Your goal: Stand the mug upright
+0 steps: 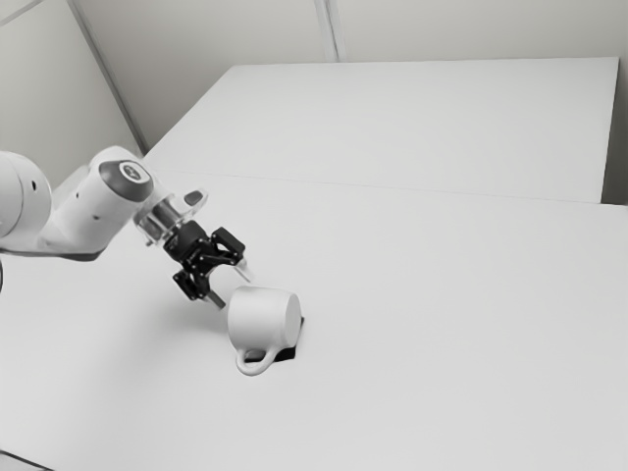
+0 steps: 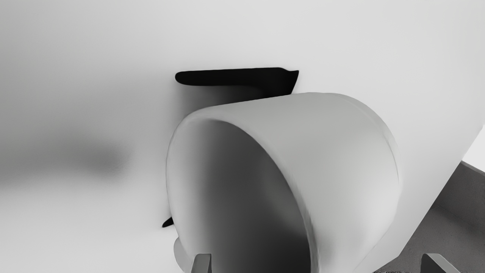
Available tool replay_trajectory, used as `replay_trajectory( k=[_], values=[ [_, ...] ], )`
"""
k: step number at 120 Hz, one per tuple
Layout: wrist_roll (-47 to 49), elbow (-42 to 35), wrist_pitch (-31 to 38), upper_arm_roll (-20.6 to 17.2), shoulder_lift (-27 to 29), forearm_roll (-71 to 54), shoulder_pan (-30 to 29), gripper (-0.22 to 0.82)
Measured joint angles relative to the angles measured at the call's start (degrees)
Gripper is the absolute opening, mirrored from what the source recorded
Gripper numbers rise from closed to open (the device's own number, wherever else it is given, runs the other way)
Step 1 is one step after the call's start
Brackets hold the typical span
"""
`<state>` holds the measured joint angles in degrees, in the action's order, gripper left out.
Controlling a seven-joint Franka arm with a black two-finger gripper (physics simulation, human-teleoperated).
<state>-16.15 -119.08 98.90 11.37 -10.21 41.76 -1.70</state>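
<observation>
Pale surface [image 1: 442, 314] spread across the exterior view; below and left of centre, the mug [image 1: 263, 319] lay on its side, mouth toward the released, empty pincer [image 1: 235, 291]. Probably light, stiff and slippery, it looked best pinched at its rim [image 2: 311, 227].

Mug [image 1: 260, 314]: 1, w/ 1 handle [image 1: 257, 370] & 1 open end [image 2: 246, 189]
Robot arm [image 1: 93, 206]: 1
Gripper [image 1: 232, 288]: 1
Fingers [image 2: 201, 263]: 2, seen in ext. & wrist views
Table [image 1: 442, 314]: 1, w/ 1 thin seam [image 1: 329, 183] across
Black bits by mug [image 2: 235, 77]: 2 in wrist view, can't tell if 1 pc.
Dark cable bits [image 1: 25, 460]: 2, ext. view's left, poss. same cable
</observation>
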Motion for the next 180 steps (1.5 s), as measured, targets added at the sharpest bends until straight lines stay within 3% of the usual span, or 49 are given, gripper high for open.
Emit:
replay_trajectory(
  k=[56,64,83,101,131,156,180],
  values=[
    [-2.28,-10.65,2.78,3.33,3.25,14.99,2.72,0.60],
    [-2.54,-11.42,3.14,3.71,3.37,15.95,2.85,0.50],
    [-3.07,-12.13,3.87,3.97,3.42,16.80,2.81,0.13],
    [-3.40,-11.70,4.56,3.97,4.30,16.65,3.66,-0.03],
    [-3.93,-11.77,5.72,4.04,6.56,16.40,4.52,-0.15],
    [-3.35,-10.23,6.76,4.03,8.19,13.96,4.89,-0.17],
    [1.35,-5.09,7.22,4.15,9.77,3.32,6.32,-0.18]
  ],
)
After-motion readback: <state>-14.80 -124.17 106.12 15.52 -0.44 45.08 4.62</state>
